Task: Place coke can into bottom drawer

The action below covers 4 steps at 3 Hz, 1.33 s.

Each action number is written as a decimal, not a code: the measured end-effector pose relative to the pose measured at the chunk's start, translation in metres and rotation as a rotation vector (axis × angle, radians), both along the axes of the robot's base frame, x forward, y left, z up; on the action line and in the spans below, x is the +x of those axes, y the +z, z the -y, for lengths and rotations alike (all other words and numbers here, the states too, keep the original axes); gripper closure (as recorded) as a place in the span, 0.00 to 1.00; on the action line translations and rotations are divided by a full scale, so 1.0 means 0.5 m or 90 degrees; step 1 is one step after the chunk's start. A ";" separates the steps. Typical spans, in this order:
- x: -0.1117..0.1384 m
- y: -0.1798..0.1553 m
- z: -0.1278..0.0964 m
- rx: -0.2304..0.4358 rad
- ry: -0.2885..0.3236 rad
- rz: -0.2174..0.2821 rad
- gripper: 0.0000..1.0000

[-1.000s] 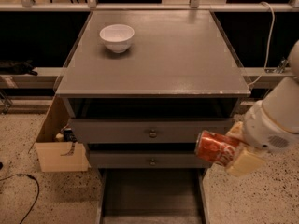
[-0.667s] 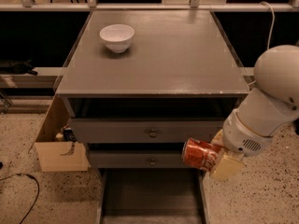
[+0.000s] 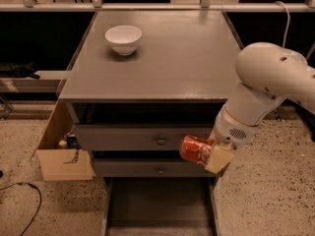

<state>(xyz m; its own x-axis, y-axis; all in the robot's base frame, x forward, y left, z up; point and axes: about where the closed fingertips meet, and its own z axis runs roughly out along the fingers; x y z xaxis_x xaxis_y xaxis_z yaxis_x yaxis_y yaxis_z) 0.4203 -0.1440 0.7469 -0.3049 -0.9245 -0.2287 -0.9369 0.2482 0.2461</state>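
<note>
**Can in the air, drawer waiting below**

The small red-orange aluminium coke can (image 3: 196, 149) hangs on its side in front of the two knobbed drawer fronts, towards the right end of the grey cabinet (image 3: 162, 68). The white arm's two-finger gripper (image 3: 205, 154) is pinching it, one cream pad pressed flat against the can's near end. Below it, the wide, shallow grey bottom drawer (image 3: 157, 200) is pulled out, its floor bare.

Here's the worry. The can sits high and close above the drawer's thin right wall, not over the middle of the tray. Let go from here, I reckon, and it drops a fair way lying sideways, so it could clip that wall, bounce, or roll off onto the speckled floor. The round wrist is also near the drawer fronts, and coming straight down could brush the lower one's right end. The can needs to go lower and further left before release.

The white bowl (image 3: 123, 38) up top is well clear of all this.
</note>
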 end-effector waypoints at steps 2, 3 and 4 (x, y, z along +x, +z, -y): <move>0.063 -0.068 0.002 0.100 -0.028 -0.007 1.00; 0.046 -0.154 -0.012 0.201 -0.061 -0.033 1.00; -0.082 -0.273 -0.059 0.259 -0.067 -0.104 1.00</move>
<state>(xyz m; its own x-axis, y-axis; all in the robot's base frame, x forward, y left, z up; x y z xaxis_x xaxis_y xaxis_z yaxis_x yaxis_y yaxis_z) 0.3795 -0.1145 0.6105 -0.4553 -0.7312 -0.5080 -0.8523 0.1929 0.4862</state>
